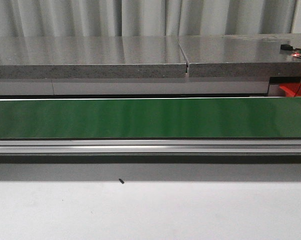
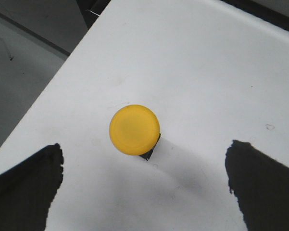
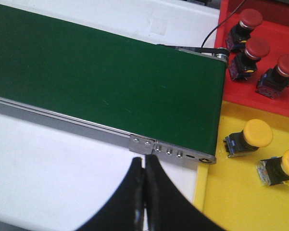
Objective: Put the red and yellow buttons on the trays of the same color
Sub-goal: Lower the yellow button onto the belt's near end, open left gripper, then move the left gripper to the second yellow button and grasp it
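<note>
The white bench (image 1: 150, 210) holds a green belt (image 1: 150, 118) below gray curtains (image 1: 140, 17); the left hand (image 2: 144, 192) is spread wide over a yellow button (image 2: 134, 129), the right hand (image 3: 144, 192) pinched closed, holding nothing.

Green conveyor belt (image 1: 140, 118): smooth, faintly sheened, rubber-like. Belt side rail (image 1: 150, 146): brushed silver metal, with small bright screws at its end plate (image 3: 170, 152). Grey speckled ledge (image 1: 90, 57): stone-like, polished. White surface (image 2: 192, 72): matt, smooth, lightly scuffed. Round yellow button cap (image 2: 134, 129): matt plastic. Red tray (image 3: 274, 101) and yellow tray (image 3: 240, 192): smooth plastic. Dark-red button caps (image 3: 257, 47): glossy plastic. Black pincer (image 3: 144, 202): matt, with ridged finger edges.
</note>
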